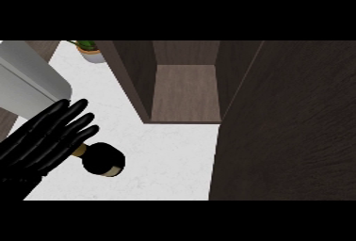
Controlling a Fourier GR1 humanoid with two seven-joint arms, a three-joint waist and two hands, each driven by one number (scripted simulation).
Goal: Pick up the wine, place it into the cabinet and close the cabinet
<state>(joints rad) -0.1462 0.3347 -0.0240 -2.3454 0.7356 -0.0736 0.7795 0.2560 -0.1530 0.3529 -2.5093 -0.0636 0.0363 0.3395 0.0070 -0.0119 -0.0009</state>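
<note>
Reaching with straight, spread fingers, the black left hand is overlapping the neck of the dark wine bottle just to its right, probably lining up a grasp. Beyond the hand, the dark wooden cabinet is standing open to receive it.

No readable text anywhere.

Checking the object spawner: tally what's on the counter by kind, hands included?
Wine bottle: 1
Cabinet, door open: 1
Potted plant: 1
Hand (left): 1
Grey appliance: 1
Total: 5
</note>
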